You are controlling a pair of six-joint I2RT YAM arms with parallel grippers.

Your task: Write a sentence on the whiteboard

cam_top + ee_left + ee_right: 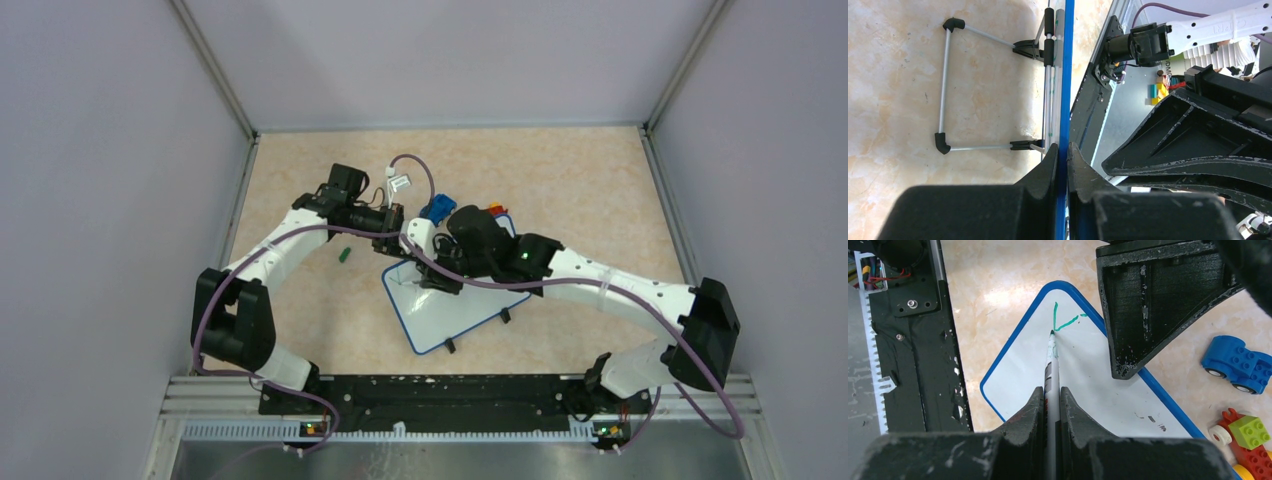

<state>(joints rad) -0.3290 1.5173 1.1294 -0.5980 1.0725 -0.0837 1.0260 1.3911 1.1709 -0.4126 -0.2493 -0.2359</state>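
The whiteboard (pixel 440 318), white with a blue rim, lies tilted mid-table. My left gripper (pixel 398 232) is shut on its far rim; in the left wrist view the fingers (pixel 1063 150) pinch the blue edge (pixel 1066 75) seen edge-on. My right gripper (pixel 440 278) is over the board's far end, shut on a white marker (pixel 1052 355). The marker's green tip touches the board (pixel 1098 395) near its corner. Of the sentence, only a green "Y"-like mark (pixel 1062 322) and a short dash show.
A blue toy car (pixel 1235 362) and a red toy with a green brick (pixel 1248 440) lie just beyond the board. A small green cap (pixel 343 255) lies on the table to the left. The board's wire stand (pixel 945 85) rests on the table.
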